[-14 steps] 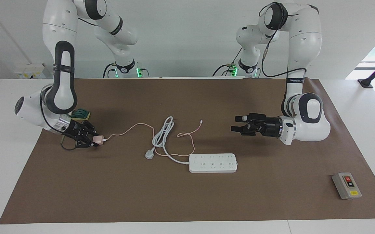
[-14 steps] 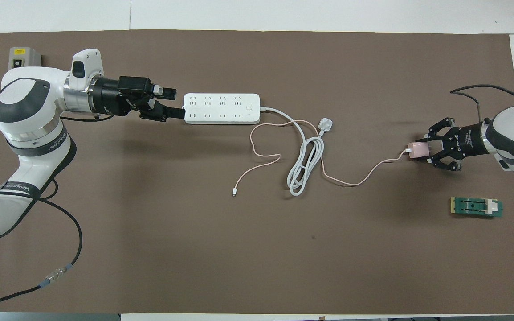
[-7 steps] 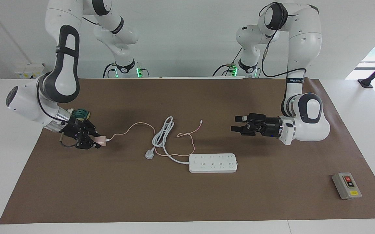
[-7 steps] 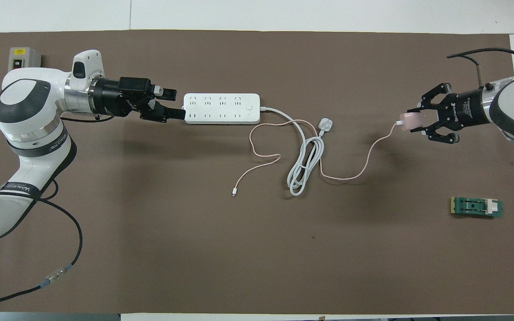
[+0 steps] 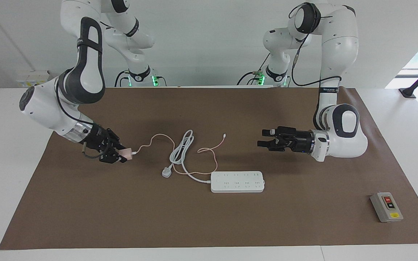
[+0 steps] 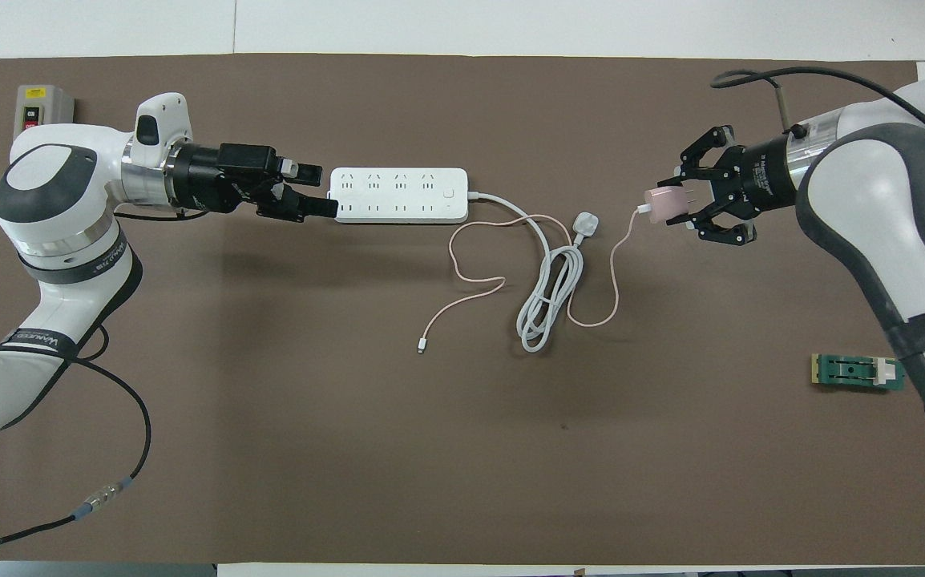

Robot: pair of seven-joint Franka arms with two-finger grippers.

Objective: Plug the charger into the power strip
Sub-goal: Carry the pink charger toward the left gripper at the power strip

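The charger (image 5: 126, 154) is gripped in the closed jaws of the right gripper (image 5: 116, 155), lifted over the table (image 5: 86, 217) toward the right arm's end, probably to carry it to the power strip (image 5: 237, 181). Its pink cable (image 5: 158, 139) trails across the coiled white cord (image 5: 180, 148) and the three-pin plug (image 5: 166, 172), which lie between and may catch it. The left gripper (image 5: 263, 138), jaws open, hovers near the strip's end, perhaps to steady it. A grey switch box (image 5: 386, 207) lies well apart.
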